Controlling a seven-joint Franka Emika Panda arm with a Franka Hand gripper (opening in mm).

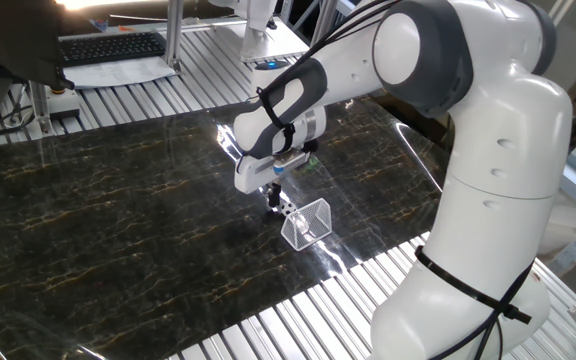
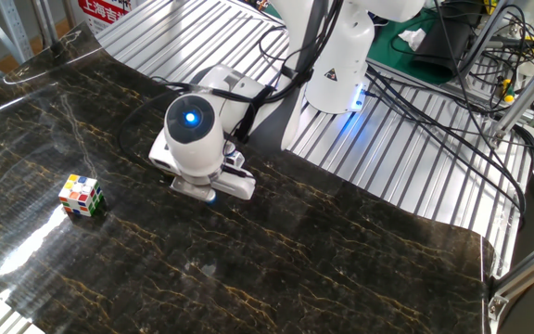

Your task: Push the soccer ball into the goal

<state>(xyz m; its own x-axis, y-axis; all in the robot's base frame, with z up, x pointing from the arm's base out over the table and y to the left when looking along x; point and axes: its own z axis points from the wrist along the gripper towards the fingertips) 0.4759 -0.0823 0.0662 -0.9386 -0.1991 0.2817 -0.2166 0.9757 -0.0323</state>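
The goal (image 1: pixel 309 222), a small wire frame with see-through netting, stands on the dark marble tabletop (image 1: pixel 118 220) near its front right edge. The soccer ball (image 1: pixel 288 209), tiny and white with black patches, lies right at the goal's mouth on its left side. My gripper (image 1: pixel 274 198) points down just left of the ball, with its dark fingers together and nothing between them. In the other fixed view the wrist (image 2: pixel 193 139) hides the fingers, the ball and the goal.
A multicoloured Rubik's cube (image 2: pixel 81 195) sits far from the arm on the tabletop. The ribbed metal bench (image 1: pixel 298 320) borders the marble. A keyboard (image 1: pixel 113 46) lies behind it. Cables (image 2: pixel 434 102) run by the robot base.
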